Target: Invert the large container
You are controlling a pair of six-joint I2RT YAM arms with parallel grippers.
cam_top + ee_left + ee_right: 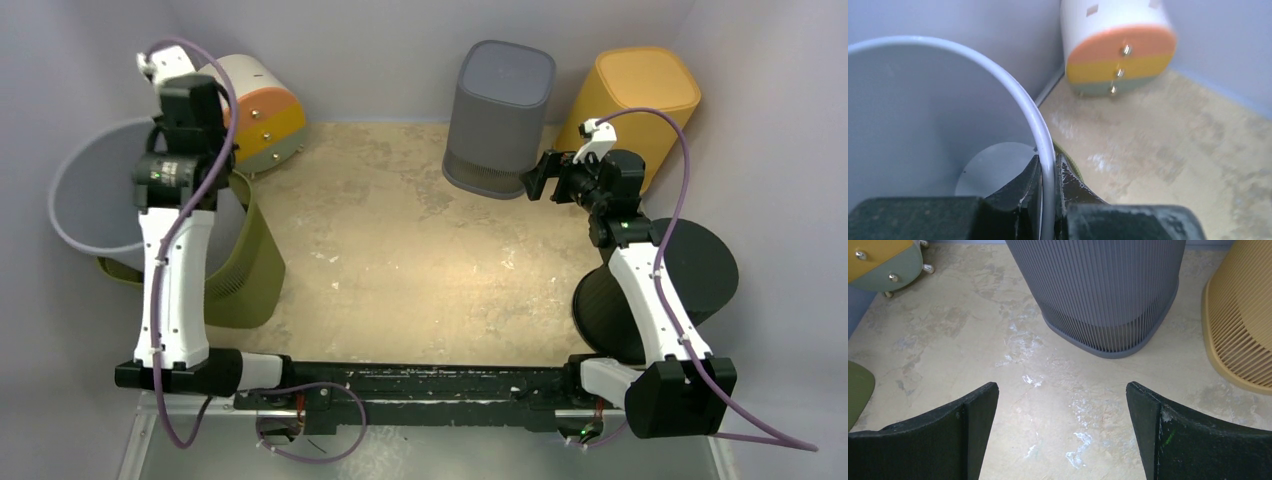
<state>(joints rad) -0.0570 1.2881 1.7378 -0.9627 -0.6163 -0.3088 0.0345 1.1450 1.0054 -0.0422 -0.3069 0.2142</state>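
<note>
The left pincer [1048,167] is pinching the rim of the pale bucket [923,125], a finger either side for leverage to tip it, while the right pincer [1062,386] is hanging wide open.

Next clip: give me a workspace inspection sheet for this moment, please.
Surface: worn beige tabletop, white scuffs.
Job's things: large pale container upright, mouth up.
Clutter: olive bin around its lower part; striped drum on its side; grey bin and yellow bin standing at back; black bin standing upside down.
Grippers: left tool shut on the container's rim; right tool open, empty.
Cables: purple cable looped along each arm.
Surroundings: plain grey walls.
</note>
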